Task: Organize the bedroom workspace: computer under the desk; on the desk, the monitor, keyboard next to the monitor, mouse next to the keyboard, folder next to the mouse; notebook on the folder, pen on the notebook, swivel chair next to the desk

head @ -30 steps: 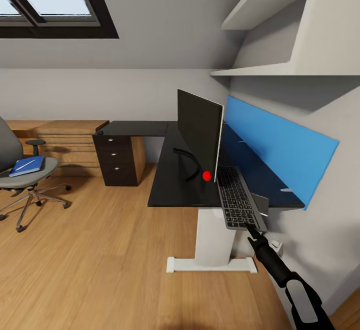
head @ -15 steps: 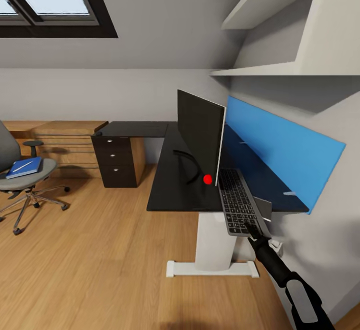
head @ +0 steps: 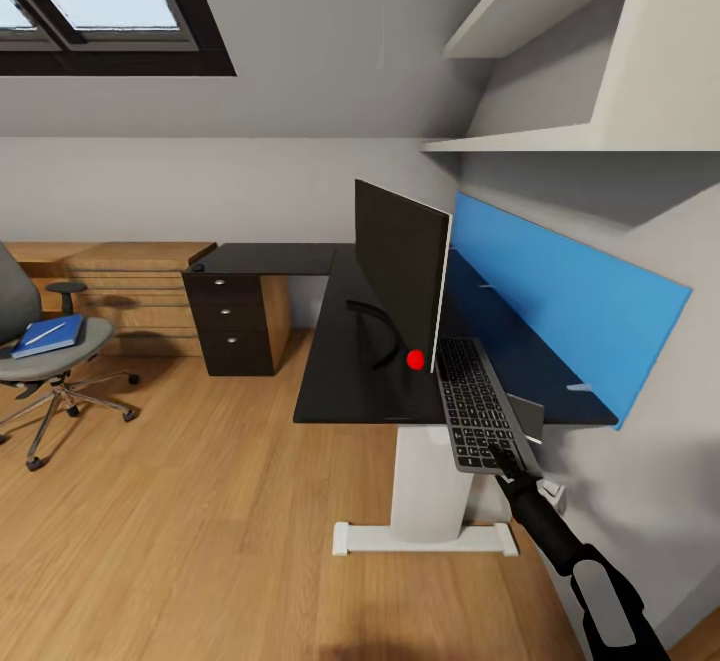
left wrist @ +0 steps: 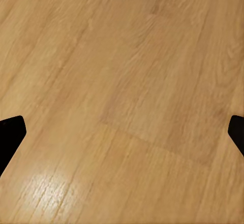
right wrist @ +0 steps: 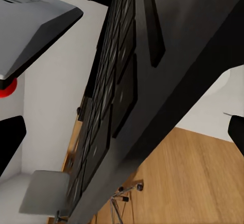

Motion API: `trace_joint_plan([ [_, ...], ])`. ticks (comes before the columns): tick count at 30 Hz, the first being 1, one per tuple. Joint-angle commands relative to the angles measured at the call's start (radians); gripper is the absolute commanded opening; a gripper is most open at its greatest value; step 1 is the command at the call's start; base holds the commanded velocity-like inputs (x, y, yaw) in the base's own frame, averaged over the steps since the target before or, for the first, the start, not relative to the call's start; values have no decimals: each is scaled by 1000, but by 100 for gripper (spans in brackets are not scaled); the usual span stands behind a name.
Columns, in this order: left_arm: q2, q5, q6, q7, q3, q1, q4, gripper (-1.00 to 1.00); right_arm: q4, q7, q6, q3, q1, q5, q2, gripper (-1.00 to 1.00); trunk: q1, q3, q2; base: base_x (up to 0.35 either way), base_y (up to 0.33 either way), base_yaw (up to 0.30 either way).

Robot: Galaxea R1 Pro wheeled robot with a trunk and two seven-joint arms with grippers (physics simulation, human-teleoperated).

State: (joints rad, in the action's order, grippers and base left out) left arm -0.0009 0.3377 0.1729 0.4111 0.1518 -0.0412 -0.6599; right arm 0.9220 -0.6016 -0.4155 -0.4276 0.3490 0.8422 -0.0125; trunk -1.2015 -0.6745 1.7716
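Keyboard (head: 478,403), long axis running away from the camera, overhangs the bench (head: 360,361) edge at lower right of frame, beside the monitor (head: 398,271); the right tool (head: 505,463) meets its near end, grip state unclear.

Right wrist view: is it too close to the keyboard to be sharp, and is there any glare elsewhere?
Right wrist view: the keyboard looms close, soft and dark. Left wrist view: a pale glare patch on the wooden floor. Head view: evenly lit, keyboard crisp.
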Motion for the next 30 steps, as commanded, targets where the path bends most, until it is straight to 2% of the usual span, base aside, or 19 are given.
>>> trace_joint_plan([
  [1,1,11,6,6,6,-1,0,100,0,-1,-8,-2,1,8,0,100,0,-1,0,0,0,0],
  [13,1,10,6,6,8,-1,14,100,1,6,-9,-2,1,8,0,100,0,-1,0,0,0,0],
  [18,1,10,7,6,8,-1,14,100,1,6,-9,-2,1,8,0,100,19,15,-35,0,0,0],
  [30,1,9,7,6,8,0,14,100,1,6,-9,-2,1,8,0,100,19,15,-35,0,0,0],
])
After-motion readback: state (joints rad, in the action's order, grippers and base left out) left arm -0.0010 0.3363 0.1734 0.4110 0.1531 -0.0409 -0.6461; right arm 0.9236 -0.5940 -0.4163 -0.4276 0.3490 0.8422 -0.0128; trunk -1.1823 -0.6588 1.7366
